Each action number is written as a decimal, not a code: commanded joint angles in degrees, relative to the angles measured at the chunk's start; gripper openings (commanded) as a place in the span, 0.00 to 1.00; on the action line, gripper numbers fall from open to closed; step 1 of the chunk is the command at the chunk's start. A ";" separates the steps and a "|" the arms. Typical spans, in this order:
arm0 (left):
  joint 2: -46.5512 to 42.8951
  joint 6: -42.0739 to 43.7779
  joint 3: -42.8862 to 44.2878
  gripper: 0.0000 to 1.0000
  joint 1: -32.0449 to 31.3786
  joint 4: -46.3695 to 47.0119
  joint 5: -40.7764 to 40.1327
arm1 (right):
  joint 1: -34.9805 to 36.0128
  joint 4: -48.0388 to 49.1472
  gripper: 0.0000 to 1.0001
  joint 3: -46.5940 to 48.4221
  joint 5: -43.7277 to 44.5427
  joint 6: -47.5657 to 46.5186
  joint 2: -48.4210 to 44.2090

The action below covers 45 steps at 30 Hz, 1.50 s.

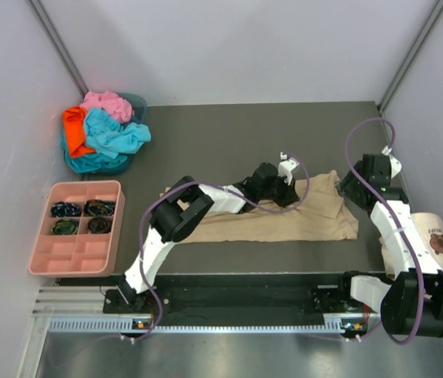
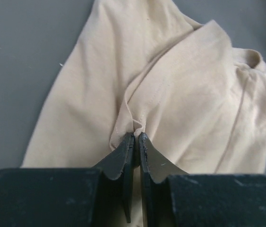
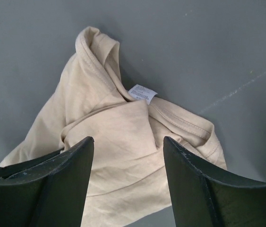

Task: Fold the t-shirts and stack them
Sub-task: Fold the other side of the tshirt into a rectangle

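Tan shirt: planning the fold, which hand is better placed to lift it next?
Left. The left hand is shut on a fold of the tan shirt; the right hand hangs open over its collar end.

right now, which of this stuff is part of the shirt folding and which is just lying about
Job:
tan shirt, pinched in the left gripper

Lying about:
turquoise shirt, orange shirt, pink shirt, heaped at the far left
pink tray
cap

Soft matt tan cotton t-shirt (image 2: 180, 90)
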 commanded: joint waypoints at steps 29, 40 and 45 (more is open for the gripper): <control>-14.32 -1.77 -10.22 0.15 -2.85 -1.35 4.77 | -1.11 4.31 0.61 -2.07 -3.23 -0.92 0.08; -16.08 -1.94 -11.81 0.16 -4.87 -3.28 6.08 | -1.11 4.40 0.61 -2.51 -3.41 -0.75 0.08; -15.73 -2.21 -11.81 0.16 -6.19 -3.90 6.88 | -1.19 4.31 0.61 -2.86 -3.41 -0.66 -0.44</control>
